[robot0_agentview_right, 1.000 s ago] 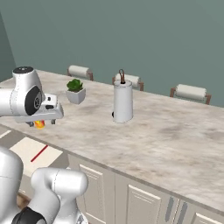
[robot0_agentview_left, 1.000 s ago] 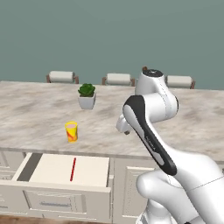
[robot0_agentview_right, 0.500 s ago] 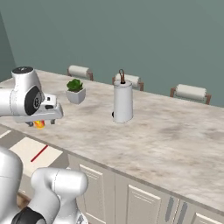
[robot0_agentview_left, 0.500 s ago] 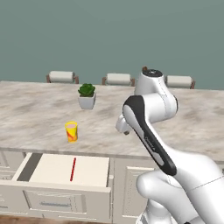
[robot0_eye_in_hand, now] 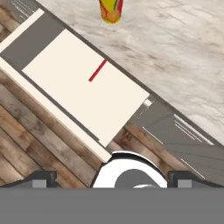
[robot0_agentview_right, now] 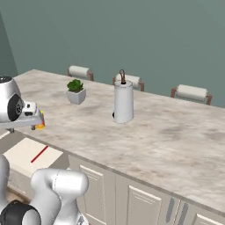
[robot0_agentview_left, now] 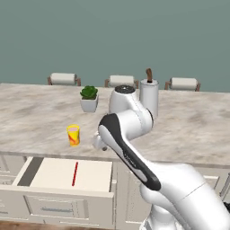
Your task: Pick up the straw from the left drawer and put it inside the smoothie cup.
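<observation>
Pincer (robot0_eye_in_hand: 112, 178) stands fully open in the hand view, its two dark tips far apart at the lower corners, nothing between them and nothing touched. That view looks down on the left drawer (robot0_eye_in_hand: 65, 65), pulled out over a wooden plank floor (robot0_eye_in_hand: 30, 140); the straw (robot0_eye_in_hand: 97, 70) lies flat on the drawer's pale bottom, near the wall closest to the surface (robot0_eye_in_hand: 175, 57). The smoothie cup (robot0_eye_in_hand: 110, 9) stands on the marble surface just beyond the drawer.

Left base view: the arm rises from the lower right, bends up over the surface edge and folds back down, its wrist end hanging at the surface edge to the right of the smoothie cup (robot0_agentview_left: 73, 134). The straw (robot0_agentview_left: 75, 173) lies in the open left drawer (robot0_agentview_left: 54, 197) below. A potted plant (robot0_agentview_left: 89, 98) and a paper towel holder (robot0_agentview_left: 148, 96) stand further back.

Right base view: the hand sits at the left edge, above the left drawer (robot0_agentview_right: 19, 154) holding the straw (robot0_agentview_right: 39, 154). The smoothie cup (robot0_agentview_right: 40, 126) is mostly hidden behind the hand.
</observation>
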